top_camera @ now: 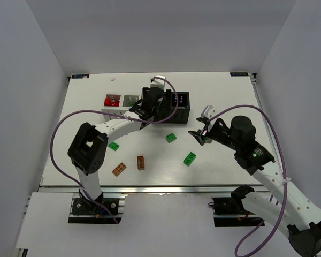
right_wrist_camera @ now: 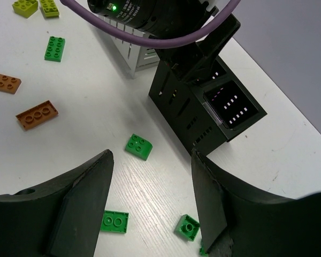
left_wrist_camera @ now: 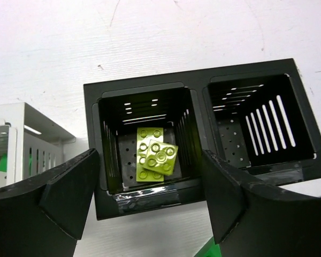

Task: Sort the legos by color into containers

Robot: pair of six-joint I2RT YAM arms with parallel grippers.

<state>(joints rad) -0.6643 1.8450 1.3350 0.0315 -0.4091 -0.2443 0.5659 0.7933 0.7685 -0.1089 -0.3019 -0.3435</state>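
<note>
The black container [left_wrist_camera: 144, 201] lies below my left gripper [left_wrist_camera: 150, 198], which is open and holds nothing. Two yellow-green legos [left_wrist_camera: 156, 155] rest in its left compartment; its right compartment [left_wrist_camera: 257, 128] shows no brick. In the top view the left gripper [top_camera: 152, 101] hovers over that black container [top_camera: 183, 100], beside the white container [top_camera: 104, 110] with a red lego [top_camera: 112, 100] inside. My right gripper [right_wrist_camera: 150, 160] is open above the table, over green legos [right_wrist_camera: 138, 146] [right_wrist_camera: 114, 221] [right_wrist_camera: 187, 227]. The right gripper [top_camera: 199, 135] sits right of a green lego [top_camera: 172, 137].
Brown-orange legos [top_camera: 140, 162] [top_camera: 119, 169] and a green lego [top_camera: 114, 146] lie near the front left. Another green lego [top_camera: 190, 158] is near the centre front. Two yellow-green legos [right_wrist_camera: 24, 6] [right_wrist_camera: 49, 6] lie toward the front left. The left arm arches over the table's middle.
</note>
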